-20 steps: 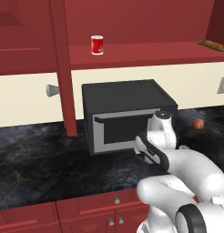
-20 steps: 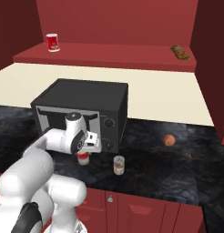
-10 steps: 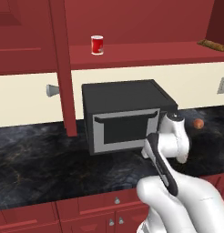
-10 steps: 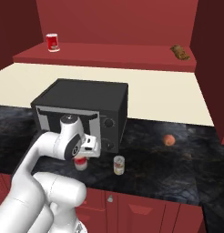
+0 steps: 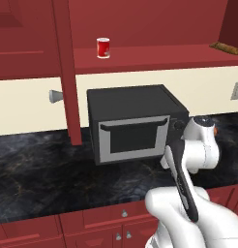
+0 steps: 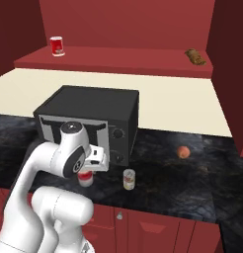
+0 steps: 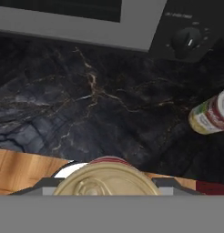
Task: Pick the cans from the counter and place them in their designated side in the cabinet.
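The small red-over-white cylindrical tin (image 6: 85,178) sits low at the hand (image 6: 89,170), just above the dark marble-look surface (image 6: 192,188). In the right base view only its lower part shows below the white wrist. In the hand view its gold lid (image 7: 107,182) lies between the two finger tips, and the hand looks pinched on the tin, though the contact itself is cut off by the bottom edge. The second small tin with the yellowish-olive label (image 6: 129,179) stands upright on the surface just beside it, in front of the black microwave (image 6: 94,118). A small orange-red round thing (image 6: 182,152), too small to identify, lies well apart. On the dark red cabinet's shelf (image 6: 123,62) stand a red can (image 6: 57,46) with white edges and a brown lump (image 6: 195,56), hard to make out.
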You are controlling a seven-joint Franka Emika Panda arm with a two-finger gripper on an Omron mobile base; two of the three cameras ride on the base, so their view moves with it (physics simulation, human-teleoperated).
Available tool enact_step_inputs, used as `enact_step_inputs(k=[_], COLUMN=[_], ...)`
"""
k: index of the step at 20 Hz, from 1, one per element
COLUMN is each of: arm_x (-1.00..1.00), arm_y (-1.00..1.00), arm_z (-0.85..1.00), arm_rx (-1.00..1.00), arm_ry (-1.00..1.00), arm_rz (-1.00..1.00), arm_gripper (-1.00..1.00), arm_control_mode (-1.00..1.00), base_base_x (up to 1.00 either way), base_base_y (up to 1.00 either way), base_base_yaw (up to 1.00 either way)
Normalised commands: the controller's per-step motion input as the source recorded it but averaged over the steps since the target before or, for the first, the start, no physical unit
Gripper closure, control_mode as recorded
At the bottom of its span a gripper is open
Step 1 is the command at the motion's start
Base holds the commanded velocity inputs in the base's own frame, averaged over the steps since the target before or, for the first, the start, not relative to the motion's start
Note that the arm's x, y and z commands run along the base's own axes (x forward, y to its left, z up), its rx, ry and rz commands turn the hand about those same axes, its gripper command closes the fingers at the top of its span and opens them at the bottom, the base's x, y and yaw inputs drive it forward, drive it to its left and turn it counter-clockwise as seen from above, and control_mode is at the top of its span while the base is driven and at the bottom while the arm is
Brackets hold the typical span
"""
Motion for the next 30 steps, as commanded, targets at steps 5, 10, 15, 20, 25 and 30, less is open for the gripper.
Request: enact_step_inputs(k=[5,10,15,20,25,30], arm_x=[-0.35,-0.32,-0.18,-0.21,-0.14,-0.22], arm_y=[-0.08,-0.01,0.0,0.0,0.01,0.0], arm_z=[0.45,0.46,0.41,0.4,0.34,0.35], arm_rx=[0.0,0.0,0.0,0.0,-0.02,-0.01], arm_ry=[-0.07,-0.11,-0.13,-0.11,-0.14,-0.12], arm_rz=[0.04,0.03,0.01,0.0,0.0,0.0], arm_gripper=[1.0,1.0,1.0,1.0,1.0,1.0], arm_control_mode=[-1.0,-1.0,-1.0,-1.0,-1.0,-1.0], base_base_x=[0.0,0.0,0.0,0.0,0.0,0.0], base_base_y=[0.0,0.0,0.0,0.0,0.0,0.0], base_base_yaw=[0.0,0.0,0.0,0.0,0.0,0.0])
